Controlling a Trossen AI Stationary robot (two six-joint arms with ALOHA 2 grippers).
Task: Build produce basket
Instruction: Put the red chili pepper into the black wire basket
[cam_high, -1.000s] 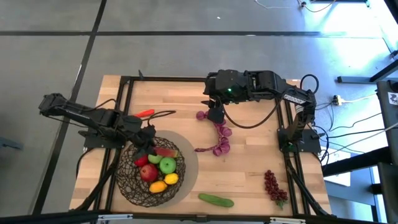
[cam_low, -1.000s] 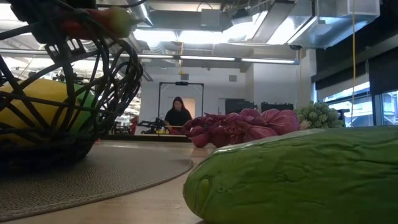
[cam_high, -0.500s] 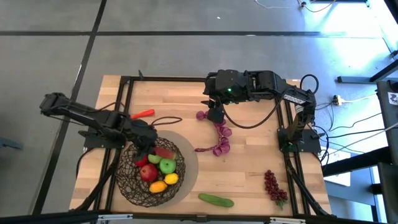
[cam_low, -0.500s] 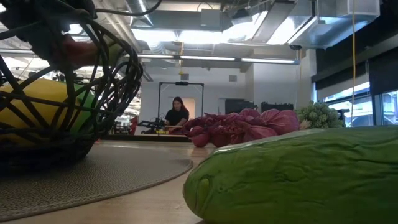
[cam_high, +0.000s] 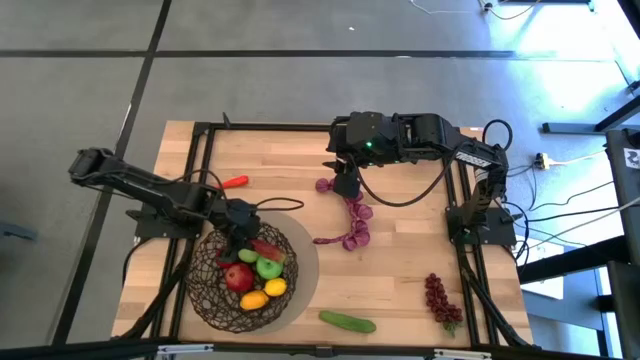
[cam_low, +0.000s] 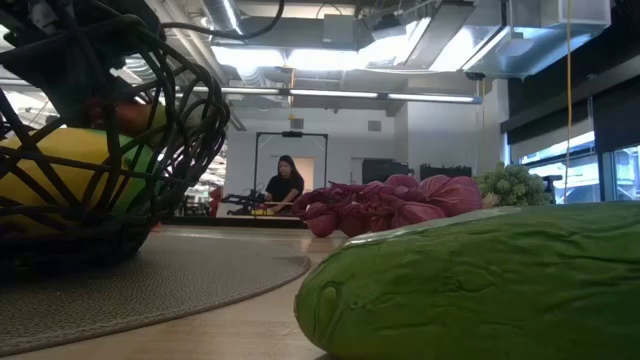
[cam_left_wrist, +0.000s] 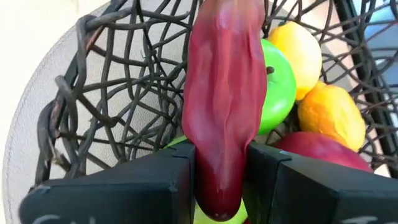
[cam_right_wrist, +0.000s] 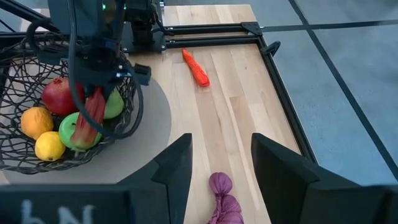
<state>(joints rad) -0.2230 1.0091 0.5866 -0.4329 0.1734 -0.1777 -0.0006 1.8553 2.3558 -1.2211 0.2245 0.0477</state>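
Beyond the table the low view showed an open workshop with ceiling ducts and strip lights, and a person seated far off in a doorway. Pale wood planks made up the table (cam_high: 400, 270), boxed by a black frame, with a flat grey mat (cam_high: 306, 262) under the basket (cam_high: 205, 285).

Over the basket's rim hung the left gripper (cam_high: 243, 232), its fingers clamped on the tip of a dark-red chili (cam_left_wrist: 224, 106). From the wrist view the chili's long axis ran straight out from between the fingers and down into the mesh bowl, its stem end pointing toward the fruit below. Beneath it lay a green apple (cam_left_wrist: 277, 84), a yellow fruit (cam_left_wrist: 297, 43), an orange fruit (cam_left_wrist: 329, 115) and a red apple (cam_left_wrist: 317, 149). The chili looked to be just above or brushing the green apple; I could not tell which. Letting go from there would likely have dropped it lengthwise onto the pile, and I judged the placing step close to done.

Resting near the table's far edge, well away from the basket, the right gripper (cam_high: 345, 185) had its fingers apart and held nothing. Purple onions (cam_high: 355, 225) lay just before it, so that arm was the nearer one for them. An orange-red chili (cam_high: 233, 182) lay on bare wood near the left arm, a cucumber (cam_high: 347, 321) beside the mat at the near edge, and dark-red grapes (cam_high: 438, 298) at the near right.
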